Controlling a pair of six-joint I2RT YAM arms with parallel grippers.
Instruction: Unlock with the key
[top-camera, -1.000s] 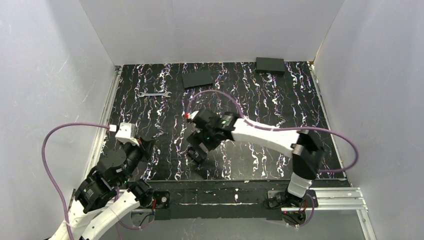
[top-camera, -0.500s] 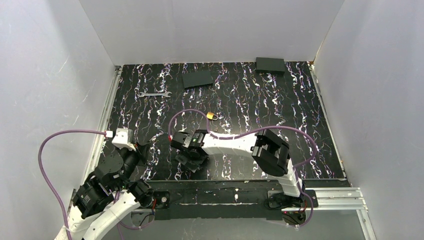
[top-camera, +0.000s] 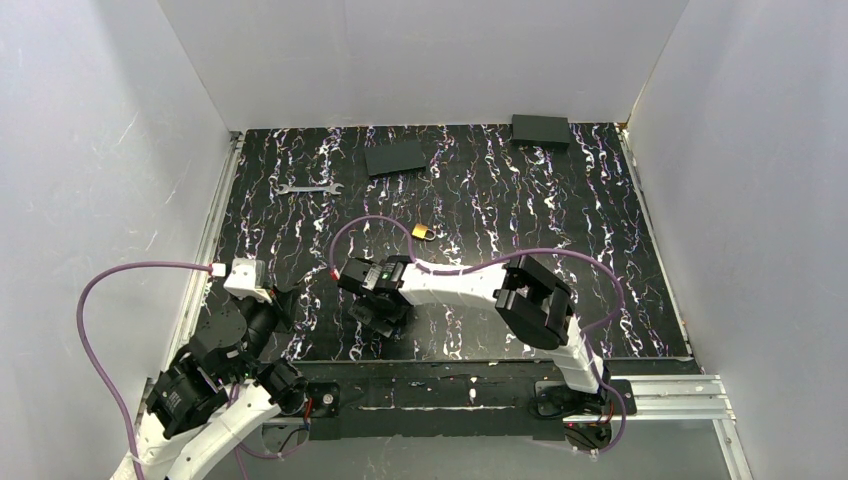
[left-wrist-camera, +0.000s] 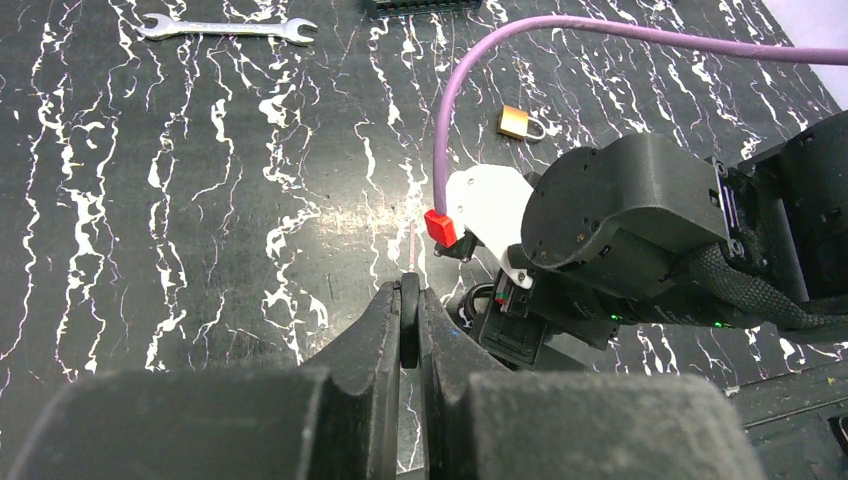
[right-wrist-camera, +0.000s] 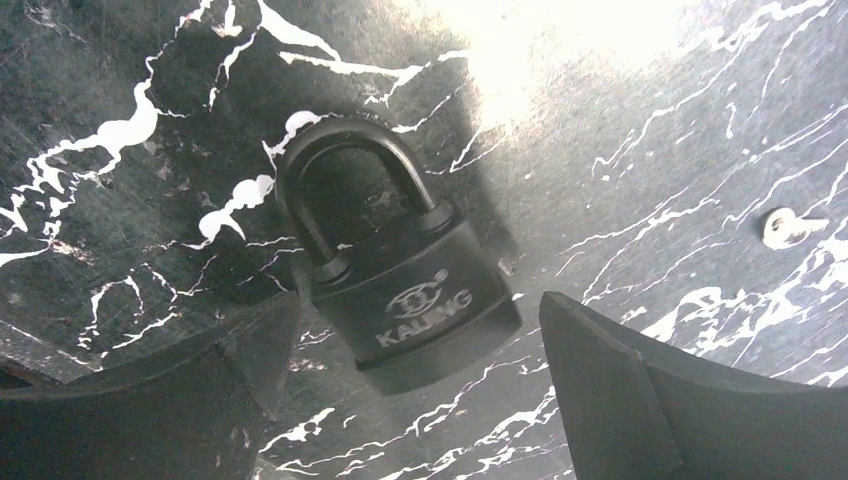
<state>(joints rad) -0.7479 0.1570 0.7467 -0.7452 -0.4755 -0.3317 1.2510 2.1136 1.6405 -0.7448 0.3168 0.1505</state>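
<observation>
Black marbled tabletop (top-camera: 620, 250) lies between white walls. Nearest, the left claw (left-wrist-camera: 408, 290) is clenched on the key (left-wrist-camera: 408, 325), whose black head sits edge-on between the fingers. Just beyond, the right claw (right-wrist-camera: 417, 338) hangs released, one finger either side of a black padlock (right-wrist-camera: 425, 295) lying flat. Farther off lie a brass padlock (top-camera: 424, 232) and a wrench (top-camera: 308, 187).

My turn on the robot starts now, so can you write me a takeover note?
Left gripper: shut on a thin black disc, seemingly the key.
Right gripper: open, fingers either side of the black padlock, which lies flat, shackle closed, not gripped.
A brass padlock sits farther back.
Done: key apparently in hand.
Left: grip the black padlock, insert the key, turn.
</observation>
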